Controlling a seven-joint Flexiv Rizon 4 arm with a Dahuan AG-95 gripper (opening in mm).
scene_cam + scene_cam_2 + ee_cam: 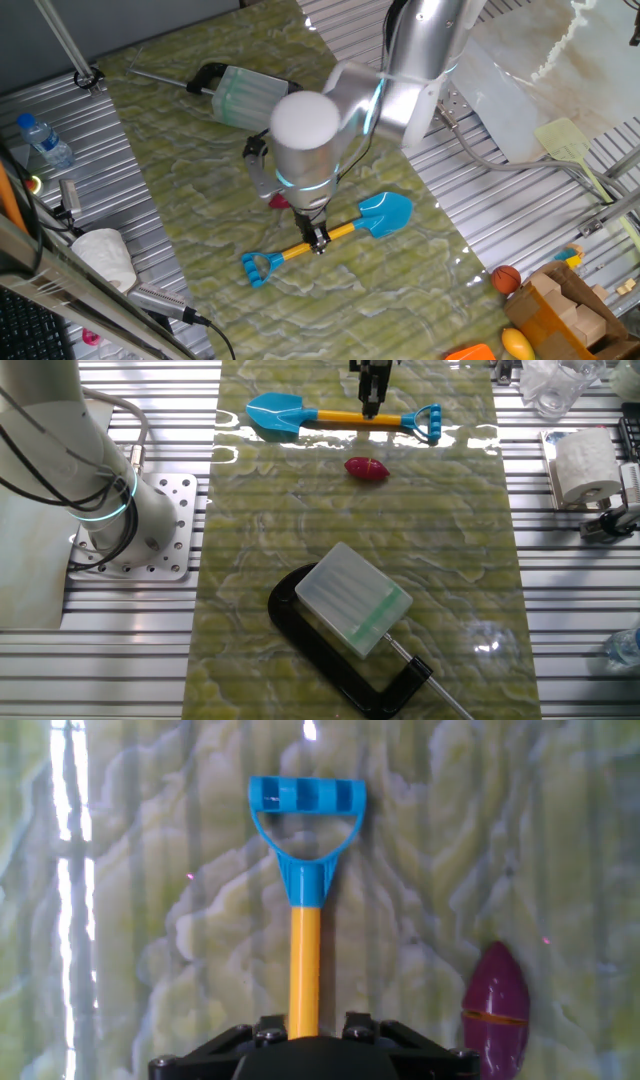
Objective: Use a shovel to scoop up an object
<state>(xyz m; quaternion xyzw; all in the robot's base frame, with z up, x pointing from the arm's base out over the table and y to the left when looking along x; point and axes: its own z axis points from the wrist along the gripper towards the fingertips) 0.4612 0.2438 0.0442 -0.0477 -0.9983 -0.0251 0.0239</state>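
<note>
Two black fingers of the gripper (319, 243) are straddling the yellow shaft of the shovel (330, 237), one on each side, about midway along it. Whether they are pressing on the shaft or only standing beside it, I cannot tell. The shovel is lying flat on the green marbled mat (200, 180), its bright blue blade pointing one way and its blue D-shaped grip the other. In the hand view the shaft is running straight up from between the jaws to the D-grip at the top.

Just beside the shovel, apart from it, the dark red oval object (366, 469) is resting on the mat, level with the middle of the shaft; in the hand view it is showing at the lower right edge (495, 1011).

Further off on the mat, a pale translucent plastic box is lying against a black C-clamp (330, 660). Off the mat, an orange ball (506, 278) is sitting on the ribbed metal table (130, 240), a water bottle (45, 140) is standing near the far edge, and a paper roll (585, 465) is standing nearby.
</note>
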